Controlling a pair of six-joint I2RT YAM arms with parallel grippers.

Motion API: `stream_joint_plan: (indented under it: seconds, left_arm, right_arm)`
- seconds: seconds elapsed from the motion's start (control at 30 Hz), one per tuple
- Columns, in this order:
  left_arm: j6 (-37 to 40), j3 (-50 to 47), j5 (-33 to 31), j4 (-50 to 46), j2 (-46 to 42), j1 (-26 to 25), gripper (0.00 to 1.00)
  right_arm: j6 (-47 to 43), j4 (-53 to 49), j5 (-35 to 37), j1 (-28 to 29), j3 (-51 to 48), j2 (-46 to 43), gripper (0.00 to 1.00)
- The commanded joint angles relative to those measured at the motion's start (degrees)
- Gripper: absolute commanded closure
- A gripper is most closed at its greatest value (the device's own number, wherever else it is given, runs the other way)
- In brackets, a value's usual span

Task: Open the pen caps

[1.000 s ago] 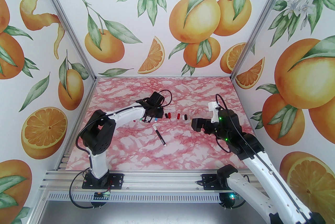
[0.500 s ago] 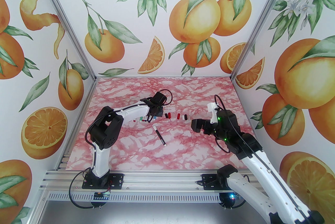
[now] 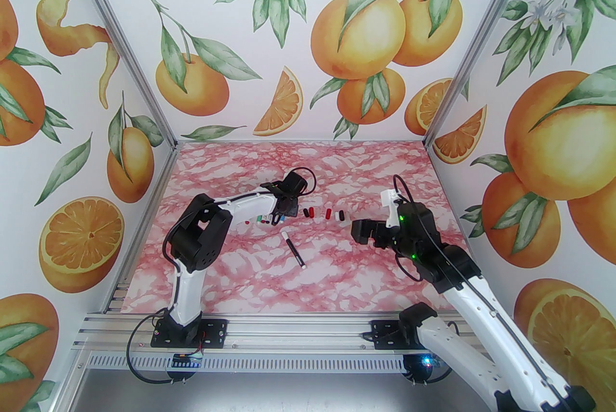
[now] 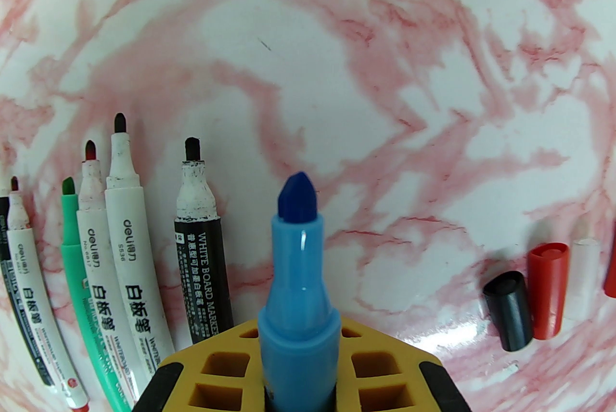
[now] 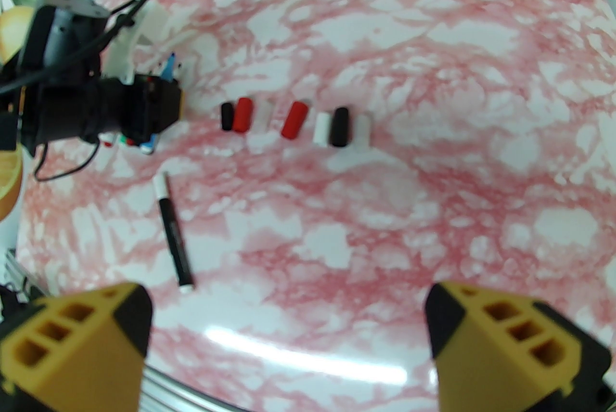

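– Pink-marbled table [image 3: 346, 285], orange-print walls on three sides. Item under handling: the blue pen [image 4: 296, 285]. Cap off, felt tip bare. The left gripper [image 4: 297, 371] is clamped on its barrel, tip pointing away from the wrist.

– Where does it belong?

– My reading: with the bare-tipped pens [image 4: 125, 232], which lie side by side just to its left. The nearest is the black-barrelled marker [image 4: 199, 256]. Recommend laying it parallel to that one, just beside it without touching, tip the same way. Lower it until the barrel rests flat on the table before the jaws part. A round barrel let go from any height is likely to roll into the row.

– And the pen caps?

– The pen caps [image 5: 293, 120] lie in a loose row on the other side, black, red and white, apart from the pens. Set the blue pen down flat, not tip first, to avoid an ink mark, and keep it away from that row.

– Right arm?

– The right gripper [image 5: 288, 342] hangs with jaws wide apart, holding nothing, near the right end of the cap row. One black pen [image 5: 173, 237] lies alone, nearer the arm bases. Whether its white end is a cap I cannot tell. If so, I would list it as outstanding.
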Motion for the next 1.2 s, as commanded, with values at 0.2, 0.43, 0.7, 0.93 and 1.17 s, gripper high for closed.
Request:
stream_joint_plan:
  seconds: [0.2,0.43,0.7,0.93,1.17]
  left_arm:
    - [-0.71,0.08,-1.94,1.36,1.03,0.01,0.79]
    - [-0.67,-0.38,-1.94,1.87,0.94,0.12,0.74]
    - [-1.32,-0.44,-1.62,0.40,-2.60,-0.14,0.73]
    - [-4.82,-4.92,0.03,-0.86,-10.56,-2.24,0.70]
    - [-12.11,-12.90,2.42,-2.17,-19.67,-5.67,0.57]
  right_arm:
    - [-0.17,0.81,-0.59,0.15,-0.82,0.14,0.00]
    - [-0.12,0.93,-0.81,0.15,-0.82,0.72,0.00]
    - [-0.06,0.96,-1.54,0.14,-0.65,0.61,0.00]
    - [0.44,1.40,-2.95,0.15,-1.01,0.13,0.00]
    - [1.08,-1.87,-3.70,0.13,1.12,-0.16,0.00]
